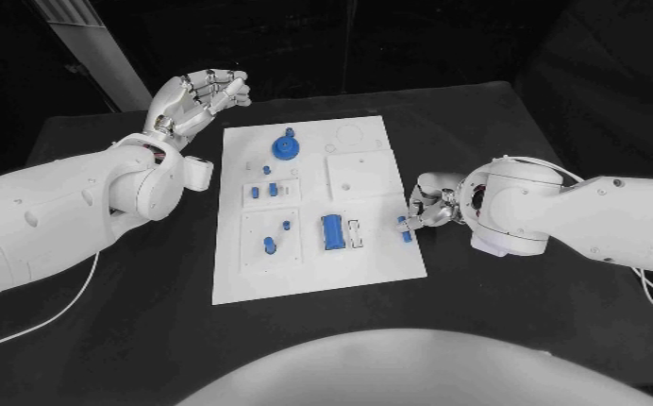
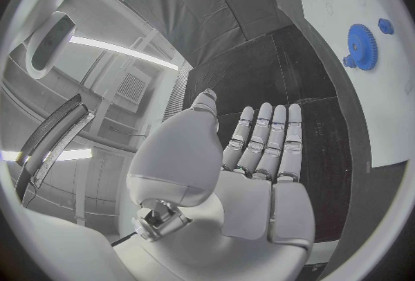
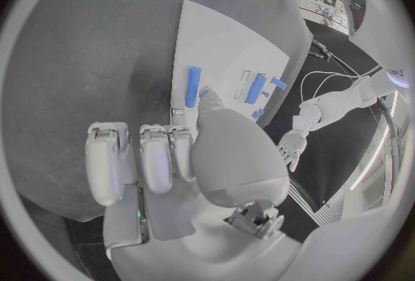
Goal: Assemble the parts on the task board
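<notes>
The white task board (image 1: 313, 208) lies in the middle of the black table. On it are a blue gear (image 1: 286, 146), a blue block (image 1: 332, 229) and several small blue pegs (image 1: 270, 189). My right hand (image 1: 428, 206) is at the board's right edge and pinches a blue peg (image 1: 407, 227) between thumb and finger. In the right wrist view the peg (image 3: 194, 86) sticks out past the fingertips (image 3: 180, 118) over the board (image 3: 234, 39). My left hand (image 1: 202, 94) is raised off the board's far left corner, holding nothing. The left wrist view shows its fingers (image 2: 272, 142) straight, with the gear (image 2: 363, 47) beyond.
Black table surface (image 1: 136, 330) surrounds the board on all sides. A slanted pale post (image 1: 95, 28) stands behind the table's far left. Recessed square plates (image 1: 360, 175) sit in both halves of the board.
</notes>
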Action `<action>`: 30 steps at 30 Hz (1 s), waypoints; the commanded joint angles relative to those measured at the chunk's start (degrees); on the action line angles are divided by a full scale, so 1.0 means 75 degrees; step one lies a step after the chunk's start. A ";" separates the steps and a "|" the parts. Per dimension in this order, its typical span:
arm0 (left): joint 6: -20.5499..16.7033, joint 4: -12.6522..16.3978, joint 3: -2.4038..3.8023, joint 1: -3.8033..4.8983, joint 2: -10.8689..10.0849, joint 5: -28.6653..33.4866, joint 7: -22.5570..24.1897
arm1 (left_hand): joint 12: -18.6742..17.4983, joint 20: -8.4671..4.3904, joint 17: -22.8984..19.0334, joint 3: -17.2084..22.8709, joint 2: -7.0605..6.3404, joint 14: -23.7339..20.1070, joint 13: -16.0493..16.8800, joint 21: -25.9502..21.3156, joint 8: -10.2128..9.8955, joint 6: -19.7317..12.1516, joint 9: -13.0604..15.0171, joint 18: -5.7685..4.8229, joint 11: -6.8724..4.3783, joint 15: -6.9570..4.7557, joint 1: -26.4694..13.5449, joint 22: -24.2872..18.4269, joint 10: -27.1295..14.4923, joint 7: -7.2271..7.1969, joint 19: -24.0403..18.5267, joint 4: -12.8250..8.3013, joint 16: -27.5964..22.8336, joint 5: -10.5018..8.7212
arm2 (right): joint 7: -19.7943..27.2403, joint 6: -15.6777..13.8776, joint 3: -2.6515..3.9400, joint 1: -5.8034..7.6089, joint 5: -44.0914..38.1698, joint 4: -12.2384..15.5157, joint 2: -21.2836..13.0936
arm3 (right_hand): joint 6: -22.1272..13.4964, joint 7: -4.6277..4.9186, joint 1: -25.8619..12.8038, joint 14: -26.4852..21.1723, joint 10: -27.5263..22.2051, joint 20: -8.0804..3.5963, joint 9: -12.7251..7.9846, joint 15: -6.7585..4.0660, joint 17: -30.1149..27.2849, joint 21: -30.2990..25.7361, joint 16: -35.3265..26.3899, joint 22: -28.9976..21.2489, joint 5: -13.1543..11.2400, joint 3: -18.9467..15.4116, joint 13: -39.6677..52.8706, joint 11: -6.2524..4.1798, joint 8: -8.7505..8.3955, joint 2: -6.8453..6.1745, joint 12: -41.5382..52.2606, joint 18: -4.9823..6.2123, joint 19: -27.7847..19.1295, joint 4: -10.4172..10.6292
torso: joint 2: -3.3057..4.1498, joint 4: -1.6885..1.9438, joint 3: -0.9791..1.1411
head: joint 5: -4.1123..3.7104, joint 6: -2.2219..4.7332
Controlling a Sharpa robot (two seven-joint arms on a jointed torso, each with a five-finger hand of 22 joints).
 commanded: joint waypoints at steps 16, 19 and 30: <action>0.0073 0.0033 0.0005 0.0010 -0.0014 0.0019 0.0951 | 0.0029 -0.0005 -0.0013 -0.0041 0.0071 -0.0042 -0.0008 -0.0043 0.0047 -0.0065 -0.0011 -0.0149 0.0018 0.0016 0.0025 -0.0008 -0.0049 0.0790 0.0020 -0.0013 0.0059 0.0054 | -0.0316 0.1012 -0.0005 -0.0070 0.0098 -0.0316 0.0391 | 0.0156 0.0021 0.0234 0.0808 0.0809 0.0051 -0.0288 0.0064 0.2009 0.0024 0.0019 0.2012 -0.0124 0.0039 0.2010 -0.0035 -0.0413 0.0103 0.0019 -0.0057 0.0806 -0.0136 | 0.0000 0.0000 0.0002 | -0.0012 0.0000; 0.0078 0.0037 0.0005 0.0010 -0.0014 0.0019 0.0951 | 0.0029 -0.0005 -0.0013 -0.0041 0.0071 -0.0042 -0.0008 -0.0043 0.0047 -0.0065 -0.0011 -0.0149 0.0018 0.0016 0.0025 -0.0008 -0.0049 0.0790 0.0020 -0.0013 0.0059 0.0054 | -0.0369 0.1077 -0.0005 -0.0087 0.0098 -0.0335 0.0431 | 0.0215 0.0008 0.0438 0.0808 0.0809 0.0057 -0.0381 0.0068 0.2009 0.0024 0.0019 0.2012 -0.0185 0.0157 0.2010 -0.0041 -0.0538 0.0196 0.0019 -0.0057 0.0806 -0.0259 | 0.0002 -0.0009 0.0003 | 0.0008 0.0000; 0.0085 0.0036 0.0005 0.0009 -0.0020 0.0019 0.0951 | 0.0033 -0.0005 -0.0018 -0.0043 0.0074 -0.0043 -0.0008 -0.0043 0.0051 -0.0065 -0.0011 -0.0149 0.0018 0.0016 0.0026 -0.0009 -0.0051 0.0790 0.0019 -0.0013 0.0063 0.0059 | -0.0245 0.0848 -0.0005 -0.0107 0.0094 -0.0330 0.0490 | 0.0414 0.0003 0.1311 0.0808 0.0809 0.0055 -0.0749 0.0066 0.2009 0.0024 0.0019 0.2012 -0.0156 0.0832 0.2010 -0.0044 -0.1035 0.0307 0.0019 -0.0057 0.0806 -0.0988 | -0.0006 0.0000 0.0006 | 0.0036 0.0000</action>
